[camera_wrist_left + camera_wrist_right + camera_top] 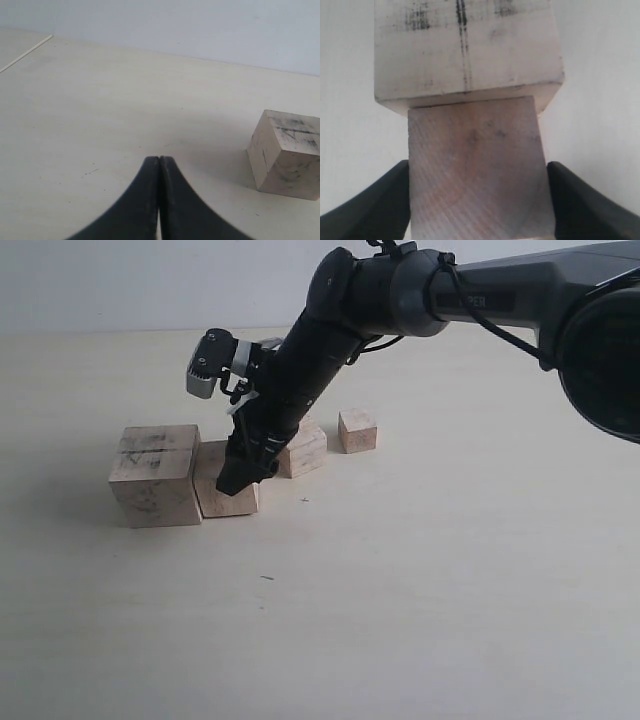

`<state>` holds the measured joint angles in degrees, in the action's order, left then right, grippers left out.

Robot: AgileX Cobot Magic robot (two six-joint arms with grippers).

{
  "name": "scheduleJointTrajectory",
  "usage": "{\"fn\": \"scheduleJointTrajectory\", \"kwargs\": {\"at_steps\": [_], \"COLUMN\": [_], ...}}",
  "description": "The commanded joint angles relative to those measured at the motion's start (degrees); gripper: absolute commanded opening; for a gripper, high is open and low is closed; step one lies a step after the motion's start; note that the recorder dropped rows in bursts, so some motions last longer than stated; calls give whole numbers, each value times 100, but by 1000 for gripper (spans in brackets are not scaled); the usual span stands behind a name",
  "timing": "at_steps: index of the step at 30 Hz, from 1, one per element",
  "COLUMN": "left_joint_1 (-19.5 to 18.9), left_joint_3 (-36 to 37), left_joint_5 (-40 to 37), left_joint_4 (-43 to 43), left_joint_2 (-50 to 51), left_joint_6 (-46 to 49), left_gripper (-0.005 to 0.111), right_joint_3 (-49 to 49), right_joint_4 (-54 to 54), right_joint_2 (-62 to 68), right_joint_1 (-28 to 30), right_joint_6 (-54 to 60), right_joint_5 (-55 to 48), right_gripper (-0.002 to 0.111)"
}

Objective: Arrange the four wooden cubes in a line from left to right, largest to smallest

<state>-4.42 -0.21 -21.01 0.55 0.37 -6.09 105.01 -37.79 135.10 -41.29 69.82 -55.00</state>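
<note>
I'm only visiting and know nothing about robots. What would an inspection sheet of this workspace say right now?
Surface: pale table, a few dark specks.
Job's things: largest cube, smudged, far left; second-largest cube touching it; third cube partly behind the right arm; smallest cube rightmost, apart.
Clutter: nothing seen.
Grippers: right gripper closed on the second-largest cube's sides; left gripper shut, empty.
Cables: black cable along the right arm.
Surroundings: plain pale wall.

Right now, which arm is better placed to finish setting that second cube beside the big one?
The right. The right gripper clasps the second-largest cube, set against the largest cube. The left gripper is shut, apart from the cubes.
</note>
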Motion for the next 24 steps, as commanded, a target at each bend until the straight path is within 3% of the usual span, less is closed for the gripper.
{"fn": "scheduleJointTrajectory", "kwargs": {"at_steps": [1, 5, 11, 14, 24], "left_joint_1": [-9, -9, -9, -9, -9], "left_joint_3": [21, 21, 21, 21, 21], "left_joint_5": [76, 76, 76, 76, 76], "left_joint_4": [13, 13, 13, 13, 13], "left_joint_2": [-37, -37, -37, -37, -37], "left_joint_6": [-14, -14, -14, -14, -14], "left_gripper": [0, 0, 0, 0, 0], "right_joint_3": [47, 47, 47, 47, 47], "right_joint_4": [-63, -64, -64, -77, -77], "right_joint_2": [-29, -29, -29, -29, -52], "right_joint_1": [-5, -5, -5, -5, -5], "right_joint_6": [-1, -1, -1, -1, -1], "right_joint_5": [-22, -115, -70, -56, -122], "right_gripper": [2, 17, 57, 71, 74]}}
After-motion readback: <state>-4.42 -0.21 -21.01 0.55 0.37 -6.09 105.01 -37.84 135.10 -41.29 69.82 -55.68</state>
